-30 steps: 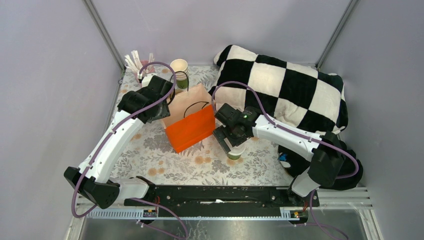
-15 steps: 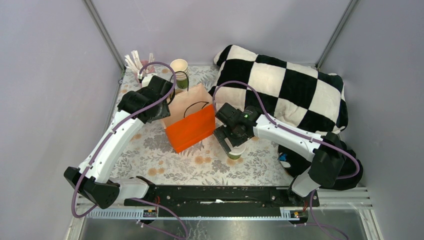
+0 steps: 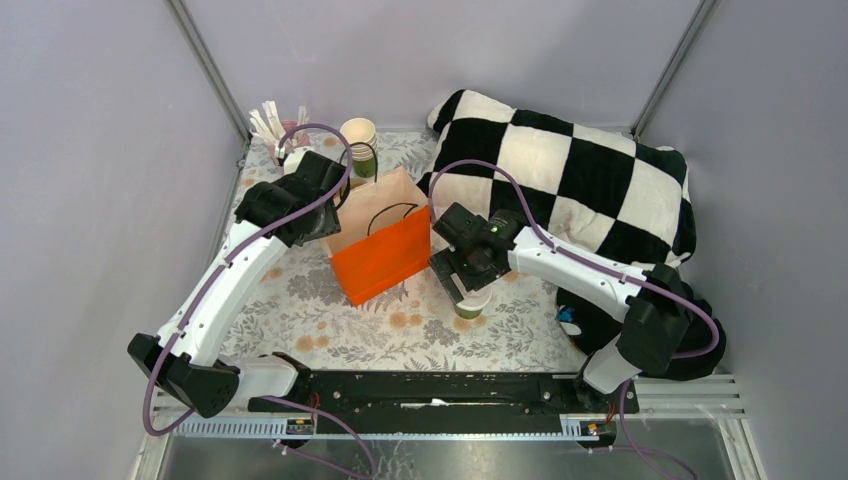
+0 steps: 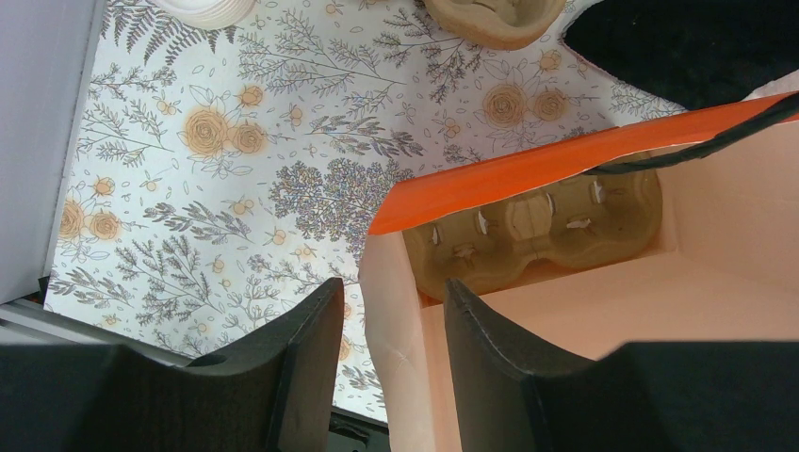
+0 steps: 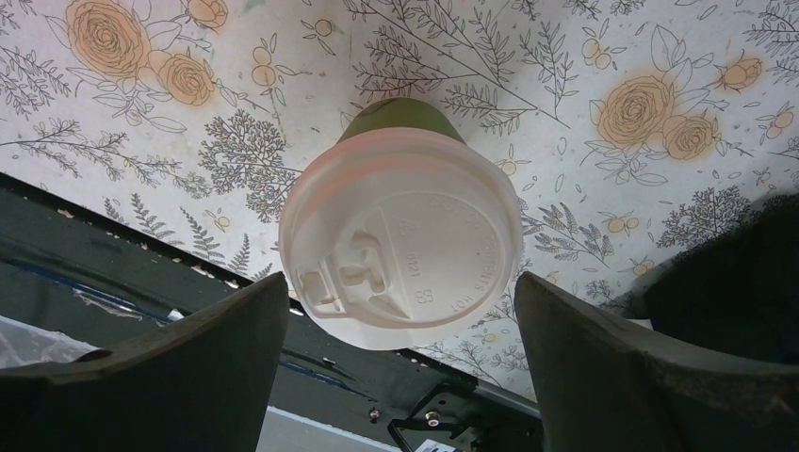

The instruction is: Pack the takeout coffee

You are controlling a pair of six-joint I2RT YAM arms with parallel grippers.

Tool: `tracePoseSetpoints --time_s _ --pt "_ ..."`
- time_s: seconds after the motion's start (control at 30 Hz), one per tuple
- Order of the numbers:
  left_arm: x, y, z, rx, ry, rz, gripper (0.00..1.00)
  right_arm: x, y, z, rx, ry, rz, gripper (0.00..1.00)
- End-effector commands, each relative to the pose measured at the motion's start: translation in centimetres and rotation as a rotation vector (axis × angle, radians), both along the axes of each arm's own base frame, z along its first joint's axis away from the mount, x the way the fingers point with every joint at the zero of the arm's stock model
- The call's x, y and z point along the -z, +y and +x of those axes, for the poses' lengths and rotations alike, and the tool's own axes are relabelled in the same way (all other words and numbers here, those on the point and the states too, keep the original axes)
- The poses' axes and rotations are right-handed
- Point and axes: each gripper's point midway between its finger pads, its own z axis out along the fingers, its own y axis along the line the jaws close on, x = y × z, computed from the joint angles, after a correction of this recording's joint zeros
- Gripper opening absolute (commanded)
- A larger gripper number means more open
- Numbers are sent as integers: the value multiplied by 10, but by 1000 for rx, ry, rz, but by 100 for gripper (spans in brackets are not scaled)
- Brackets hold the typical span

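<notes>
From above, you had the takeout coffee (image 3: 468,306) standing on the counter (image 3: 400,330) just beside the orange bag (image 3: 385,258), not yet packed, with the right gripper (image 3: 462,288) over it.

At the left wrist, your left gripper (image 4: 386,358) had its fingers a little apart astride the bag's wall. A cardboard cup tray (image 4: 537,226) lay inside, with no cup in it.

At the right wrist, the fingers stood wide apart either side of the white lid (image 5: 405,250), touching nothing. By my reading, grasp, lift and drop all remained. The lid's raised lettering was mostly too faint to read — only "HOT" seemed legible.

Embossed lettering on takeout coffee lid (image 5: 405,250), illegible
</notes>
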Motion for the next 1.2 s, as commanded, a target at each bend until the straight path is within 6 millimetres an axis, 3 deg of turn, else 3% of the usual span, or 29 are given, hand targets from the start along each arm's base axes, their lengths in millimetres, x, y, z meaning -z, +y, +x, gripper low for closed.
tracePoseSetpoints --time_s 0.0,0.4,0.77,1.17 --pt "-14 1 2 0 -49 -21 48 1 3 2 9 4 21 94" --pt "-13 3 1 -2 -48 -13 48 6 5 1 -4 22 13 88" --pt "-16 4 2 0 -53 -10 50 -9 -2 6 13 -35 10 81" --pt "-33 1 -1 0 -74 -44 62 -30 -17 5 43 -102 28 80"
